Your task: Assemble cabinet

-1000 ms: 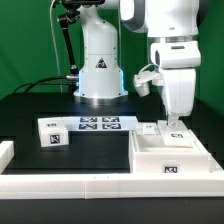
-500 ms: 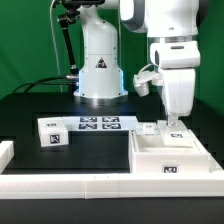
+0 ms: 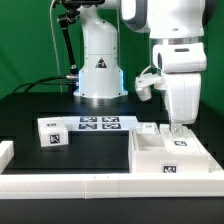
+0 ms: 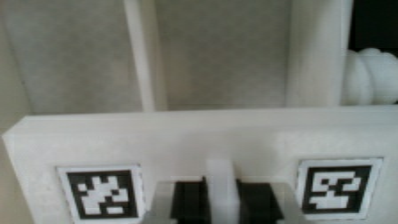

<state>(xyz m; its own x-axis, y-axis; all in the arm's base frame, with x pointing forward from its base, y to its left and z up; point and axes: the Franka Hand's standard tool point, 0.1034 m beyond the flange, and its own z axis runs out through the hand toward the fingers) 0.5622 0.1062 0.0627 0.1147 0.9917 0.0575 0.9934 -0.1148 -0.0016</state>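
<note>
Small block: you see it on the surface, at 9 o'clock from the marker board.
Cabinet: at 3 o'clock from that board.
Gripper: at the cabinet's 12 o'clock edge. Its jaws straddle a thin white rib, and they clamp it.

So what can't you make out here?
- Gripper fingertips: tiny in the exterior view and cut off by the wrist view's edge.
- Cabinet interior: in the exterior view, hidden by its own walls.
- Patterns on the tags: blurred in the exterior view.
- White part at the exterior view's left: cut off by the edge.
</note>
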